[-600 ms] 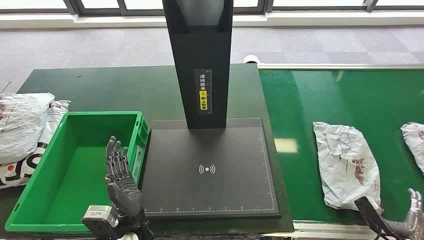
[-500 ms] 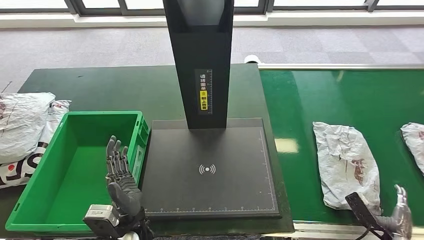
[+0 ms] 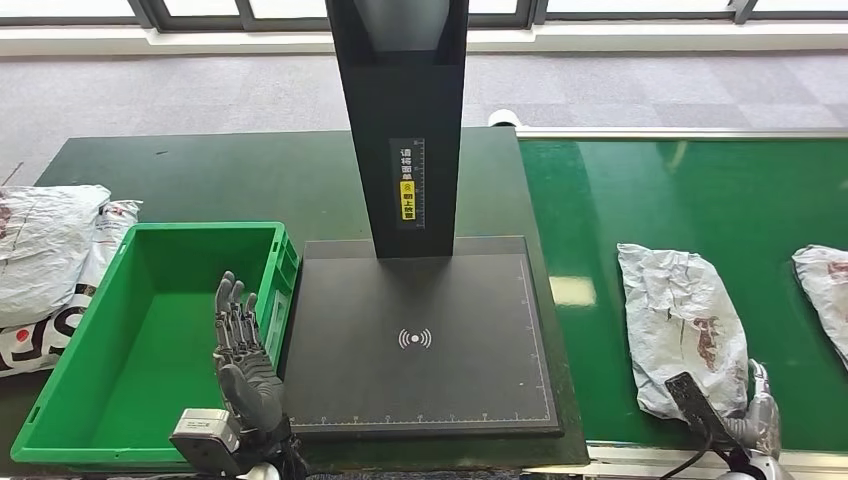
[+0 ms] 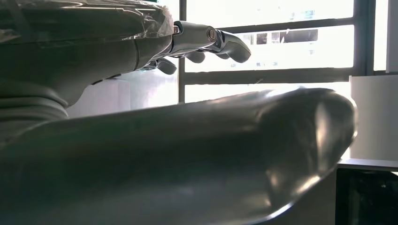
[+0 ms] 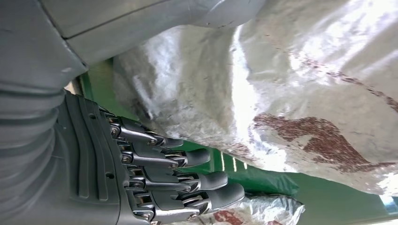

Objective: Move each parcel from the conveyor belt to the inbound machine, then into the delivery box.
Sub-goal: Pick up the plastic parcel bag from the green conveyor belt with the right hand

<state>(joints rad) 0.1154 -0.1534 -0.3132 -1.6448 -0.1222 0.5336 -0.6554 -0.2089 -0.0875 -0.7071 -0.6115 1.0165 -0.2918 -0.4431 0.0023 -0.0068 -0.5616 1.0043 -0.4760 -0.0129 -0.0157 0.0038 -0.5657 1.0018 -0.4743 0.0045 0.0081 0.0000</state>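
A crumpled white parcel (image 3: 682, 328) with red print lies on the green conveyor belt (image 3: 700, 195), and a second parcel (image 3: 824, 284) sits at the belt's right edge. My right hand (image 3: 752, 418) is at the first parcel's near end. In the right wrist view the parcel (image 5: 300, 89) sits close between the thumb and the spread fingers (image 5: 192, 180), which grip nothing. My left hand (image 3: 241, 352) stands upright with fingers apart over the right rim of the green delivery box (image 3: 130, 345). The inbound machine's black platform (image 3: 420, 300) lies bare between box and belt.
The machine's black column (image 3: 400, 120) rises behind the platform. White parcels (image 3: 45, 250) are piled on the dark table left of the box. The belt's metal front rail (image 3: 650, 462) runs just before my right hand.
My right hand has moved left and forward to the near end of the first parcel. Both parcels have shifted slightly left on the belt. The left hand has stayed put.
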